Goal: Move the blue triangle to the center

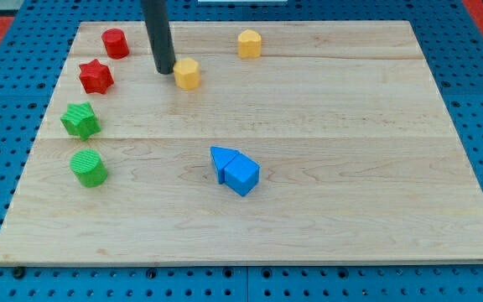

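The blue triangle lies near the board's middle, a little below centre, touching a blue cube on its lower right. My tip is at the view's upper left, far above and left of the blue triangle. It stands just left of a yellow block, very close to it.
A second yellow block is at the top centre. A red cylinder and a red star sit at the upper left. A green star and a green cylinder sit at the left. The wooden board ends in blue pegboard.
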You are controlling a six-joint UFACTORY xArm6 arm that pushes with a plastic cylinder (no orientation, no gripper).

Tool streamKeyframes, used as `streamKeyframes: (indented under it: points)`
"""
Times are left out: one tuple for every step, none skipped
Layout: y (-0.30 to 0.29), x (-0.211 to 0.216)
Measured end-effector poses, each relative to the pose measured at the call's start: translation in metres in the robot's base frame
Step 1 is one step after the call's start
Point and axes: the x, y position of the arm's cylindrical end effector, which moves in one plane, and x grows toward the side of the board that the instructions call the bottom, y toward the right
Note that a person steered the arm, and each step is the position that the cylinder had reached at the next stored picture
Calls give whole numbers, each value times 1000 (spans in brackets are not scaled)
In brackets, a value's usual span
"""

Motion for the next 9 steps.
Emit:
streamKeyframes:
  points:
    - [26, 24]
    - [64, 22]
    - [92, 36]
    - [36, 55]
    - [24, 130]
    - [29, 187]
    - [53, 204]
    - [96, 185]
    - [84, 171]
